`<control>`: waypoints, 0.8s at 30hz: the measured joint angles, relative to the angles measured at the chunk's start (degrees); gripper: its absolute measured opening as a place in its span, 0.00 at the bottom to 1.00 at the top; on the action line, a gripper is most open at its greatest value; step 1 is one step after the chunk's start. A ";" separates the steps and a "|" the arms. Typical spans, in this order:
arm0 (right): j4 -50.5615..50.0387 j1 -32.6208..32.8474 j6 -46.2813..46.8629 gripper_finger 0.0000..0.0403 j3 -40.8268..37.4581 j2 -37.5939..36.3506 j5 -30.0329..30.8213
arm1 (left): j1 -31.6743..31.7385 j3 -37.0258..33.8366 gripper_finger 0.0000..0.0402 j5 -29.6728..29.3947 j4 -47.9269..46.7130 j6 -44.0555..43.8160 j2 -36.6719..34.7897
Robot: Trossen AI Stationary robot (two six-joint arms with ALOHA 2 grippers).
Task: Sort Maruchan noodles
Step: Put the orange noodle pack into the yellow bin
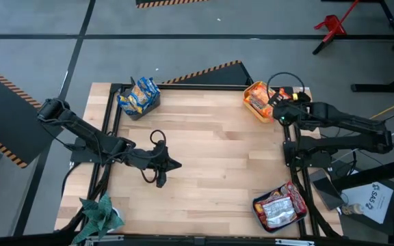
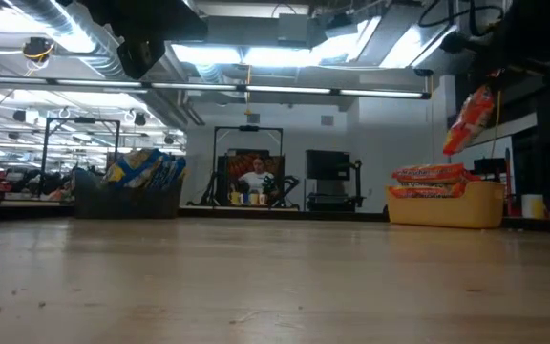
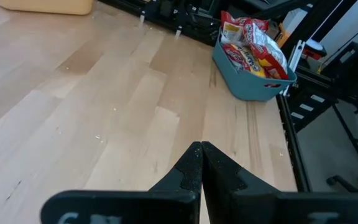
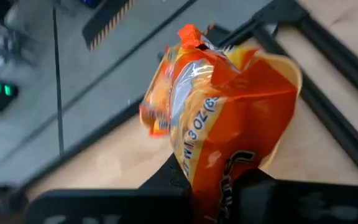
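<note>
3 bins on the table (image 1: pixel 204 143), each w/ noodle packets. Grey bin (image 1: pixel 139 104) at far-left corner: blue-and-yellow packets (image 1: pixel 137 94), a few, exact count unclear. Yellow bin (image 1: pixel 254 104) at far-right corner: orange packets (image 2: pixel 433 174), at least 2 stacked in low view. Teal bin (image 1: pixel 269 212) at near-right corner: silver-and-red packets (image 3: pixel 253 46), several, heaped so can't count. 1 more orange packet (image 4: pixel 219 118) is off the table, pinched in right gripper (image 1: pixel 284 104) fingers, held up just beside/above the yellow bin; hangs in air in low view. Left gripper (image 1: pixel 176 164) over mid-left of table, fingers pressed together, nothing in them. Bare wood between the bins. Teal-green cloth-like thing (image 1: pixel 100 215) at near-left corner; red stand (image 1: pixel 330 26) on floor beyond the table.
</note>
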 joint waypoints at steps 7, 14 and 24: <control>-8.93 -1.57 10.29 0.06 0.00 -0.23 1.28 | 0.00 0.00 0.00 0.00 0.00 0.04 -0.02; -9.69 -5.90 11.03 0.04 -0.20 2.10 1.35 | 0.00 0.00 0.00 0.04 -0.28 0.41 -0.02; -4.86 -13.39 3.98 0.05 -0.20 7.58 -3.08 | 0.00 0.02 0.00 0.15 -1.93 0.00 -0.02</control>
